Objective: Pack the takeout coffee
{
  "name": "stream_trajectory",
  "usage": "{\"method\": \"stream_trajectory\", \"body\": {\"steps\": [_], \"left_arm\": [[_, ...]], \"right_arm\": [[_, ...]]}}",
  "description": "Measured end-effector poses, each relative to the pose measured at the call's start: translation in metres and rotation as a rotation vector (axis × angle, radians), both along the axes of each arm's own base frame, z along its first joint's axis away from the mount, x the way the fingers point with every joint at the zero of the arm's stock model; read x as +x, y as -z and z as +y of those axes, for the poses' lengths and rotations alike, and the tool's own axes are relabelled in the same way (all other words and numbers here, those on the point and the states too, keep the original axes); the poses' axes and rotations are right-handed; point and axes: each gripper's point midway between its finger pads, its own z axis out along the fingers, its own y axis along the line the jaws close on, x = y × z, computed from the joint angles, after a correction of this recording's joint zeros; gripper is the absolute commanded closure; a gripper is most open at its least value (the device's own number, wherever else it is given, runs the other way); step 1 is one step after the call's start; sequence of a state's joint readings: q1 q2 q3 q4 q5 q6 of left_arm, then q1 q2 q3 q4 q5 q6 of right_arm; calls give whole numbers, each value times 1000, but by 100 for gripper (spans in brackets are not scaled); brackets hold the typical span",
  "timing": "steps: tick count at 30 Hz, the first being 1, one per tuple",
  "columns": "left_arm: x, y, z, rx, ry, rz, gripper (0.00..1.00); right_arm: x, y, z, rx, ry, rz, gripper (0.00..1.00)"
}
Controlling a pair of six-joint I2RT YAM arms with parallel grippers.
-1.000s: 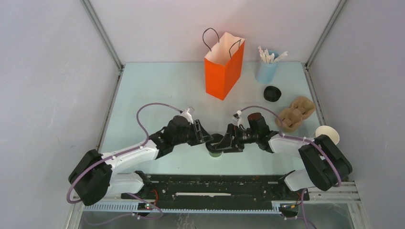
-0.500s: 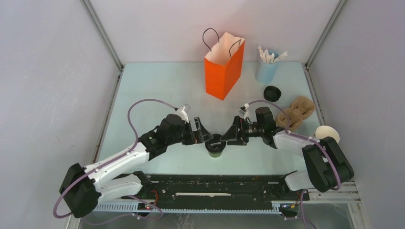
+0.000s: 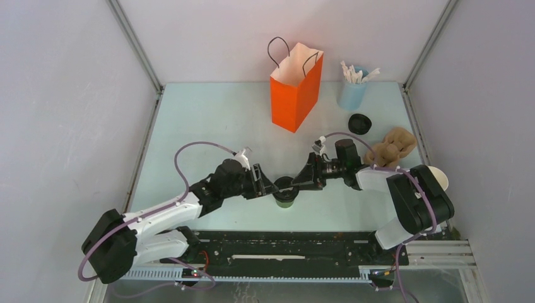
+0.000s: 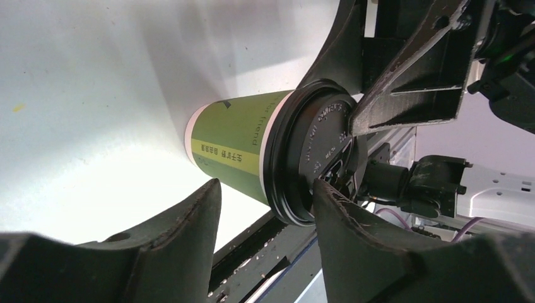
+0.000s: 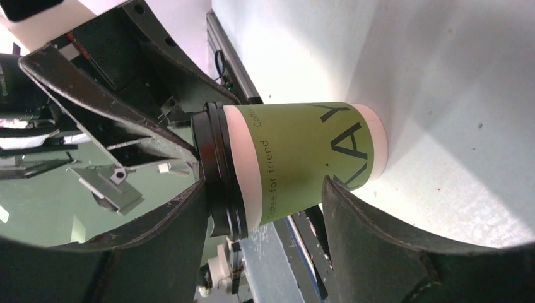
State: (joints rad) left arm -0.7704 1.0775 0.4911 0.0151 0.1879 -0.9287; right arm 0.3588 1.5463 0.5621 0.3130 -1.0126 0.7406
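Both wrists re-angled; takeout coffee (image 3: 285,192) stays upright on counter (image 3: 208,126), 6 o'clock of orange bag (image 3: 295,95). My left fingers (image 4: 183,233) at its 9, right fingers (image 5: 378,240) at 3, both straddling it, clamp unclear. Shd grip w/ one pair only, below lid (image 4: 322,151), gently.
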Motion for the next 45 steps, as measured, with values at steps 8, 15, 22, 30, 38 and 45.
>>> {"method": "stream_trajectory", "body": {"steps": [8,15,22,30,38,45], "left_arm": [[2,2,-3,-51,-24,-2,51],[3,1,-1,-57,-44,-7,50],[3,0,2,-23,-36,-13,50],[3,0,1,-4,-25,-15,51],[5,0,0,0,-26,-21,51],[6,0,0,0,-27,-24,51]], "right_arm": [[-5,4,4,65,-41,5,36],[-4,2,4,116,-26,16,18],[1,-2,10,90,-8,52,12],[15,3,15,81,12,59,16],[14,10,9,104,-2,56,36],[14,5,10,120,23,24,24]]}}
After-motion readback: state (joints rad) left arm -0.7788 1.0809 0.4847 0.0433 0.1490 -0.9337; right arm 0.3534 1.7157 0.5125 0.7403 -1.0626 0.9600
